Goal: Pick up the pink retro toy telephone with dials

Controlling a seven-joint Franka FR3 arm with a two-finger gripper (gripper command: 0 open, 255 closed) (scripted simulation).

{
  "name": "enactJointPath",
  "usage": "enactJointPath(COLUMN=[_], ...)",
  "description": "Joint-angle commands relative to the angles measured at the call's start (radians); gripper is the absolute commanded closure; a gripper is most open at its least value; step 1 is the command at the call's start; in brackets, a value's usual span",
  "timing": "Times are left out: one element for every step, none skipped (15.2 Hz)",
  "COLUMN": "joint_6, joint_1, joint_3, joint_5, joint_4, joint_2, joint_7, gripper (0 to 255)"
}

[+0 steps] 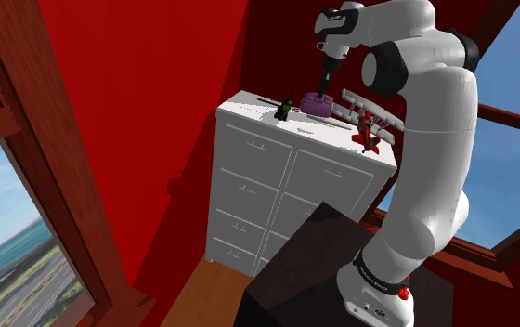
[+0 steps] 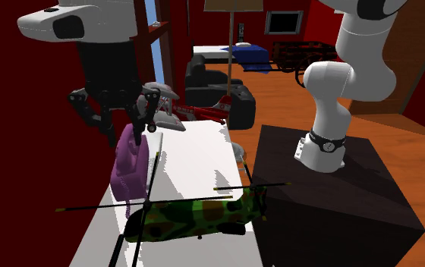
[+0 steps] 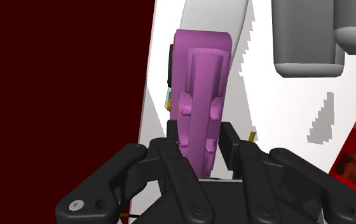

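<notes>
- Your gripper [image 3: 199,137] is closed on the telephone. In the wrist view its two black fingers [image 3: 169,137] press against either side of the toy's lower part, with no gap showing.
- The telephone [image 3: 199,76] is purple-pink, with a raised handset shape along the face turned to the wrist camera. A few small coloured details show at one edge, too small to make out.
- In the shoulder view you see the gripper [image 1: 323,85] pointing straight down onto the telephone [image 1: 318,105], which sits on top of a white dresser [image 1: 277,186], near the back edge by the red wall [image 1: 137,111].
- In the second exterior view the telephone [image 2: 130,167] stands on edge, and its base seems to rest on the dresser top [image 2: 196,159]. You cannot tell for certain whether it has left the surface.
- A camouflage toy helicopter [image 2: 196,216] lies on the same top, just beside the telephone and nearer that camera.
- A red toy biplane [image 1: 371,130] sits on the dresser top on the telephone's other side, towards the shoulder view's right.
- The white arm [image 1: 435,139] arches up from the dark stand [image 1: 295,269], which is set close to the dresser front.
- A wood-framed window [image 1: 7,232] shows at the shoulder view's left.
</notes>
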Motion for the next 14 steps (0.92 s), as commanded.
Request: enactJointPath(joint_6=[-0.005, -0.018, -0.031, -0.044, -0.058, -0.071, -0.085, -0.099, -0.114, -0.129, -0.144, -0.160, -0.175, -0.192], joint_1=[-0.010, -0.013, -0.015, -0.018, -0.021, -0.026, -0.031, -0.032, -0.035, -0.037, -0.039, -0.042, -0.046, -0.049], joint_3=[0.002, 0.003, 0.003, 0.002, 0.002, 0.006, 0.007, 0.005, 0.002, 0.000, -0.003, -0.005, -0.008, -0.010], joint_5=[0.000, -0.001, -0.002, -0.003, -0.003, -0.006, -0.007, -0.005, -0.003, -0.001, 0.001, 0.004, 0.007, 0.010], joint_4=[0.013, 0.026, 0.039, 0.053, 0.067, 0.082, 0.097, 0.113, 0.129, 0.146, 0.164, 0.182, 0.202, 0.221], joint_2=[0.061, 0.060, 0.060, 0.059, 0.060, 0.059, 0.059, 0.061, 0.063, 0.066, 0.069, 0.072, 0.076, 0.080], joint_7=[0.023, 0.024, 0.025, 0.026, 0.027, 0.029, 0.031, 0.031, 0.031, 0.031, 0.031, 0.031, 0.031, 0.031], gripper=[255, 255, 255, 255, 255, 255, 255, 255, 255, 255, 255, 255, 255, 255])
